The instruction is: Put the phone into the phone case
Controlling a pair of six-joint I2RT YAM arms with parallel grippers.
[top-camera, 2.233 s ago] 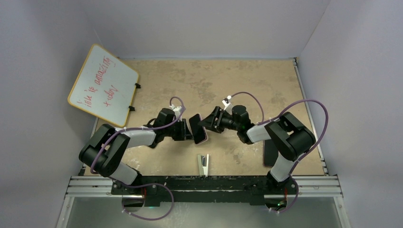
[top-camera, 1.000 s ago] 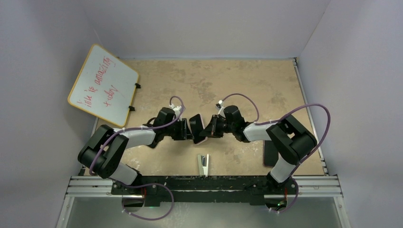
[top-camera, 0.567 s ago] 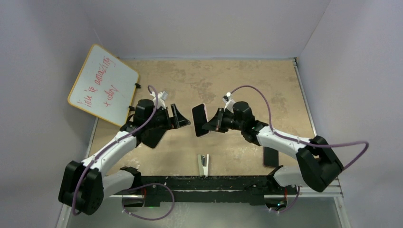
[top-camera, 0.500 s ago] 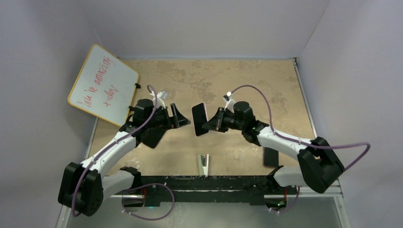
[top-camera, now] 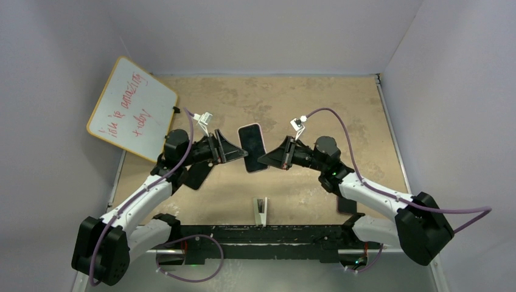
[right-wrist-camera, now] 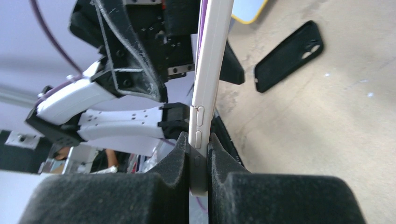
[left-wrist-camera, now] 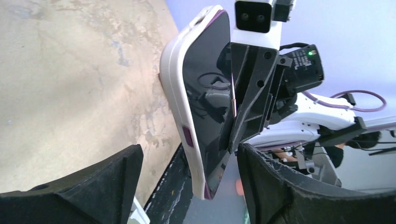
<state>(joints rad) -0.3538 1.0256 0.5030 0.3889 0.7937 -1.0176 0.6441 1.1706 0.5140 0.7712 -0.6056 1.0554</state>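
Observation:
The phone (top-camera: 251, 148), dark-screened with a white and pink rim, hangs in the air above the table's middle. My right gripper (top-camera: 264, 160) is shut on its right edge; in the right wrist view both pads pinch the phone (right-wrist-camera: 208, 79) edge-on at the gripper (right-wrist-camera: 199, 142). My left gripper (top-camera: 238, 152) stands open at the phone's left side. In the left wrist view the phone (left-wrist-camera: 205, 107) sits between the spread fingers of that gripper (left-wrist-camera: 189, 156), touching neither. The black phone case (top-camera: 195, 175) lies flat on the table under the left arm, also seen as the case (right-wrist-camera: 289, 56).
A whiteboard (top-camera: 131, 108) with red writing leans at the back left. A stapler lies near the front edge. A dark flat rectangle (top-camera: 345, 204) lies on the table under the right arm. Pale grey walls close in three sides.
My left gripper opened and let go of the phone, drew back, then came close again with jaws spread. The right gripper took the phone, lifted it and turned it.

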